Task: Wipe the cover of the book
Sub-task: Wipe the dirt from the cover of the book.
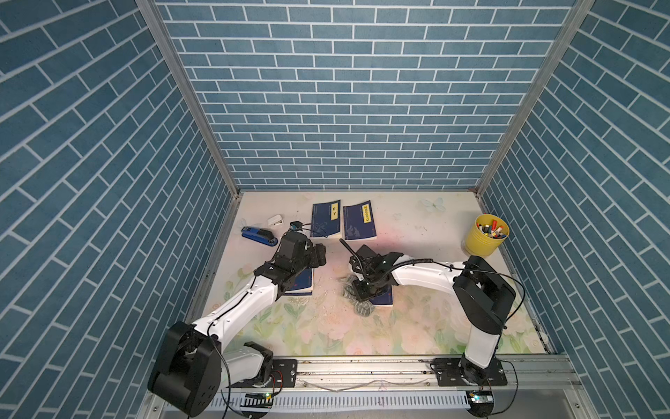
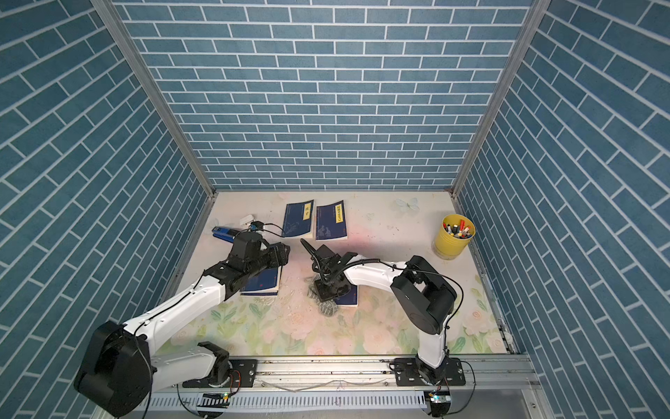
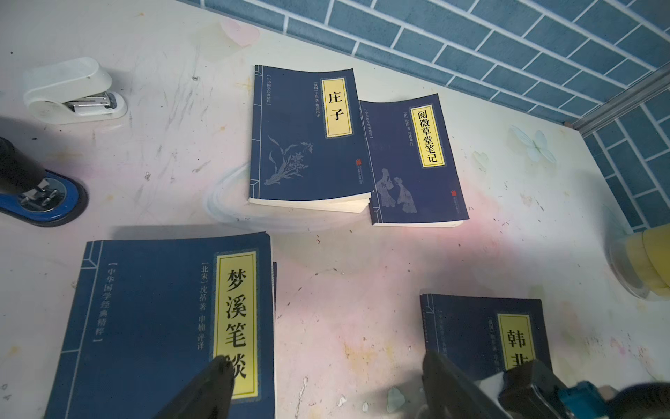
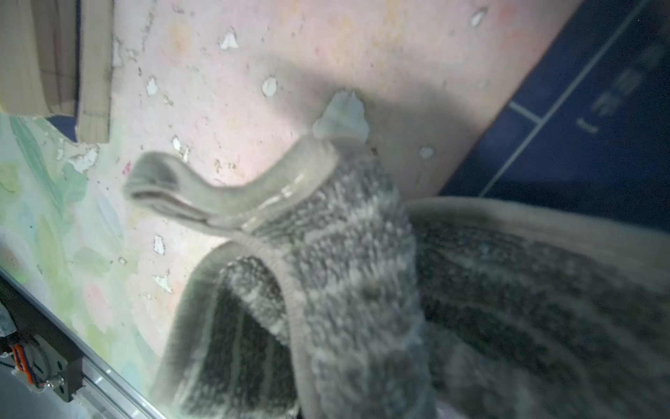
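Item inspected: the book (image 1: 386,300), blue cover up, lies flat on the table (image 1: 417,232) a little right of centre, mostly hidden beneath my right claw (image 1: 364,292). In the right wrist view one stretch of its cover (image 4: 580,145) shows bare.

Striped cloth (image 4: 362,275): bunched in my right claw, which is clamped tight on it. It lies across the edge of the cover and spills on to the table beside the book. Judgement: it is held low and pressed so that a sweep drags pile over the cover; much of the cover is not yet reached.

Right arm: forearm reaching inward from the front rail, wrist bent so the claw points down at the table.

Left claw (image 3: 328,390): wide, holding nothing. One finger (image 3: 214,381) hangs over the second book (image 3: 163,326), well apart from the work. Judgement: it is parked clear, or ready to steady a book. Left arm stretched forward, its claw facing the back wall.

Beyond: pair of books (image 3: 311,138) at the back; yellow pen cup (image 1: 486,235) far right. Neither is involved.
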`<state>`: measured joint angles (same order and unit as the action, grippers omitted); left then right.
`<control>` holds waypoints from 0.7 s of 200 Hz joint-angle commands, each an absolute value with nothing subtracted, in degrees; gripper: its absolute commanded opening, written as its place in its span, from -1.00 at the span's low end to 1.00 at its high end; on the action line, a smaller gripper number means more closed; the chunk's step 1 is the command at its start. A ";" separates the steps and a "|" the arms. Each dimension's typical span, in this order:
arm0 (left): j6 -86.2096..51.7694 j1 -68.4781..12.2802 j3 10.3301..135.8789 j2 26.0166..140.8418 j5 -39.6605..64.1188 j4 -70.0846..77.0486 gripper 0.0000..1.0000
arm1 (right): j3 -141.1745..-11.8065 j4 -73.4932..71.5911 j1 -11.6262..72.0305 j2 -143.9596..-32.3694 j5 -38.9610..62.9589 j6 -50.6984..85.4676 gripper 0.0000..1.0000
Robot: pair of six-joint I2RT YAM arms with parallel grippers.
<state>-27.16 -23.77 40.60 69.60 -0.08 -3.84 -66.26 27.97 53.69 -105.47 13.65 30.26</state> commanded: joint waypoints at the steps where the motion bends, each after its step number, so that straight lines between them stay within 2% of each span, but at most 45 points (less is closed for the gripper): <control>1: -26.00 -23.01 41.79 70.06 0.57 -4.57 0.73 | -65.50 33.65 51.22 -108.90 10.50 31.70 -1.00; 44: -27.05 -22.73 40.20 68.57 0.79 -3.88 0.73 | -76.78 35.73 41.90 -115.80 12.21 24.49 -1.00; 77: -27.16 -22.42 39.90 68.29 0.88 -3.87 0.73 | -85.56 40.32 40.41 -121.61 11.76 20.66 -1.00; 102: -27.00 -22.03 40.12 68.59 1.35 -3.78 0.73 | -79.82 38.93 41.89 -118.34 11.25 22.47 -1.00; 140: -26.46 -21.70 41.25 69.67 2.19 -3.73 0.73 | -62.19 35.23 48.60 -106.20 9.85 30.00 -1.00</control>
<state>-27.18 -22.28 40.53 69.12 1.37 -3.84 -72.58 29.85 43.88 -109.84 12.21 25.34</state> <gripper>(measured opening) 0.867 0.105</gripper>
